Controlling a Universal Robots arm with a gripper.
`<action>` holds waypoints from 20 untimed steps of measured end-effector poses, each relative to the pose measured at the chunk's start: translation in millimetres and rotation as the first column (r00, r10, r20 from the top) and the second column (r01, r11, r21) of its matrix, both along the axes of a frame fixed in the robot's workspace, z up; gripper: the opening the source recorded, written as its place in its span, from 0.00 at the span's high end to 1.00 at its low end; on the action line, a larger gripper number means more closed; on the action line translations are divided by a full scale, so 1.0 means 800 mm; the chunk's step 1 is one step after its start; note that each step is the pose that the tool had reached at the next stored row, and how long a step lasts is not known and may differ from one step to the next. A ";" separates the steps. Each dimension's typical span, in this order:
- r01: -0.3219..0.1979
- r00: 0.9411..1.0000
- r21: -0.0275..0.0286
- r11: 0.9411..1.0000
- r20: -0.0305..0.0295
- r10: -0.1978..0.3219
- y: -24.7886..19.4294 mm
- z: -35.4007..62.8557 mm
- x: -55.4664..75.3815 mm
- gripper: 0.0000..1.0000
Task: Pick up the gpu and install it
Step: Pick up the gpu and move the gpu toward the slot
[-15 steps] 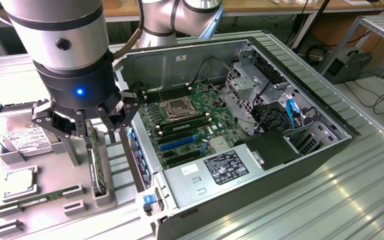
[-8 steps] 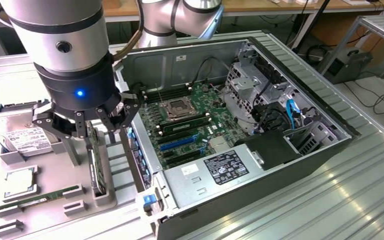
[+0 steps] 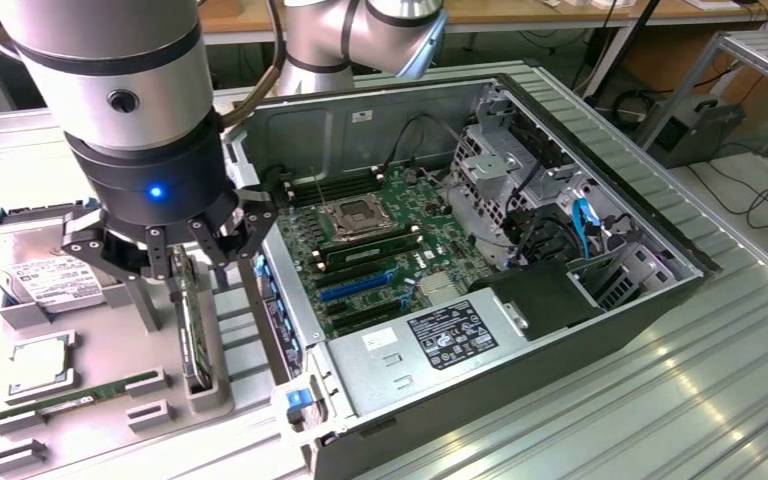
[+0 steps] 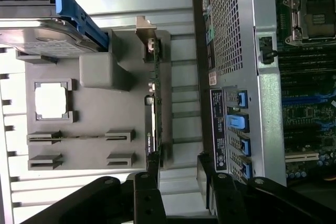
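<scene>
- gripper (image 3: 177, 262): jaws part open and empty. It hangs just above the gpu.
- gpu (image 3: 195, 335): black card standing on its long edge in a slot of the grey holder (image 3: 104, 330), just beside the case (image 3: 558, 330). Not yet lifted.
- alignment, wrist view: the gpu (image 4: 153, 103) runs in line with one finger (image 4: 147, 192) rather than with the middle of the gap. Judgement: centre the gap over the card's edge before going down, or a fingertip may land on it.
- grip, judgement: close on the two flat faces, with the jaws square to the card and near mid-length so it does not swing. Draw it straight up out of the slot.
- neighbours: hard drive (image 3: 40, 280) and memory stick (image 3: 77, 395) sit on the same holder, apart from the gpu. Leave both undisturbed.
- motherboard (image 3: 371, 250): lies exposed in the open case.
</scene>
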State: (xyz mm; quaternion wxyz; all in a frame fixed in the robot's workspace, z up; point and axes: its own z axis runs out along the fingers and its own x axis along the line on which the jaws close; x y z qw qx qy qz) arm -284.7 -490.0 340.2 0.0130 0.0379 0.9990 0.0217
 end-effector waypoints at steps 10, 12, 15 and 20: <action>0.000 1.000 0.000 1.000 0.000 0.000 0.0053 -0.004 -0.004 0.58; 0.000 1.000 0.000 1.000 0.000 0.000 0.0065 -0.005 -0.005 0.58; 0.000 1.000 0.000 1.000 0.000 0.000 0.0078 -0.006 -0.007 0.58; 0.000 1.000 0.000 1.000 0.000 0.000 0.0101 -0.008 -0.010 0.58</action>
